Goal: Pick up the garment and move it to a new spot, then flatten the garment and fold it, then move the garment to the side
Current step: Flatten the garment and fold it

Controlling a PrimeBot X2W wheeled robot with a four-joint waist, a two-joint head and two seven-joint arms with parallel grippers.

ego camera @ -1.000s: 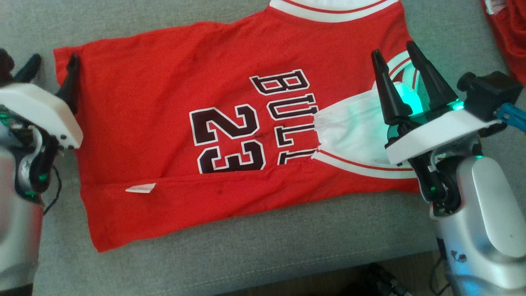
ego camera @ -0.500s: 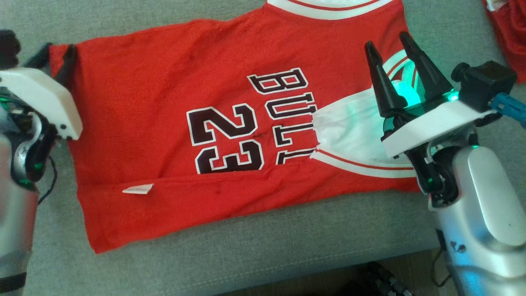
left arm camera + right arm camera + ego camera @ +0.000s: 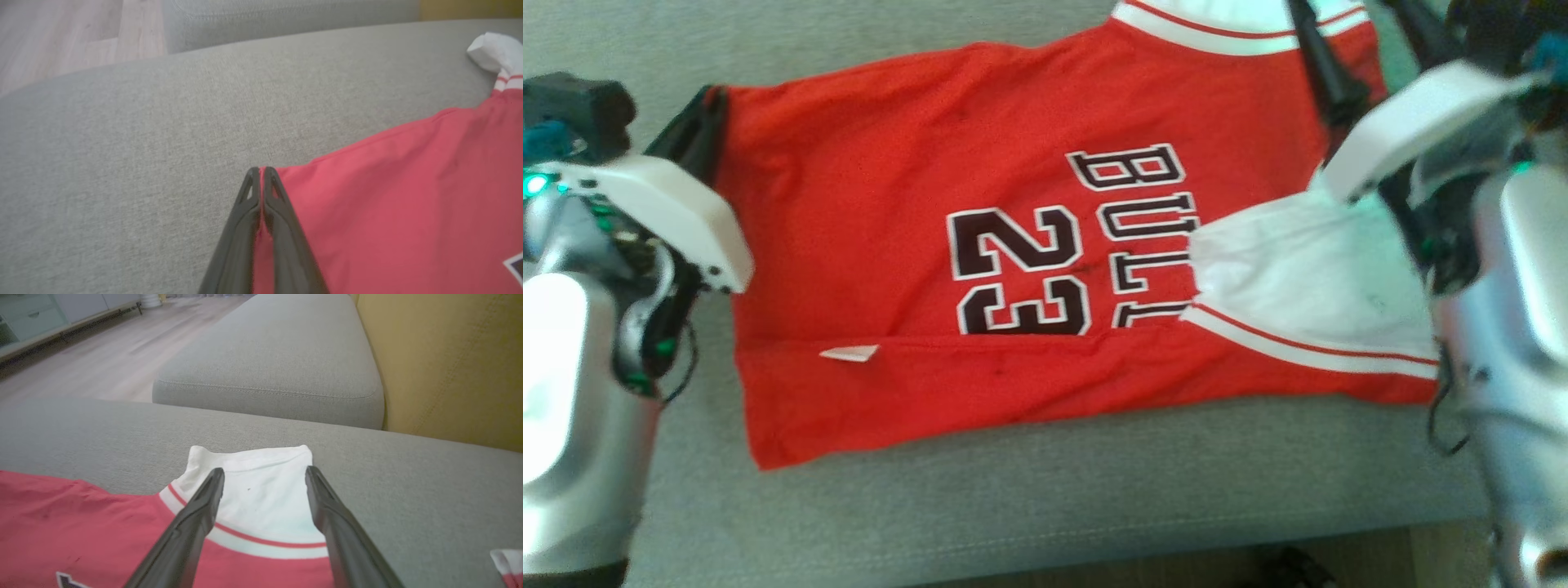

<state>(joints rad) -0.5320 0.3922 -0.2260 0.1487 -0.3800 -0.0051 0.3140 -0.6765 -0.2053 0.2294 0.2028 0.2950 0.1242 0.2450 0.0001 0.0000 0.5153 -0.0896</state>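
Observation:
The garment (image 3: 890,204), a red jersey with a black "BULLS 23" print, lies spread on a grey cushion (image 3: 1045,506). Its near edge is folded over, and a white sleeve (image 3: 1298,269) is turned in over the print. My left gripper (image 3: 707,102) is at the far left hem corner. In the left wrist view it (image 3: 261,169) is shut on that corner of the garment (image 3: 388,196). My right gripper (image 3: 1347,20) hangs open over the far white sleeve (image 3: 249,486). In the right wrist view its fingers (image 3: 264,471) straddle the sleeve, with the red body (image 3: 81,522) at the lower left.
A second grey cushion (image 3: 278,359) and a yellow backrest (image 3: 449,367) lie beyond the garment. Wooden floor (image 3: 81,363) shows to the left. A scrap of red and white cloth (image 3: 506,559) sits at the right. The cushion's front edge (image 3: 1045,563) runs near me.
My left gripper has closed on the garment's far hem corner. My right gripper has moved from the near sleeve out over the far sleeve, still open. The head camera has shifted.

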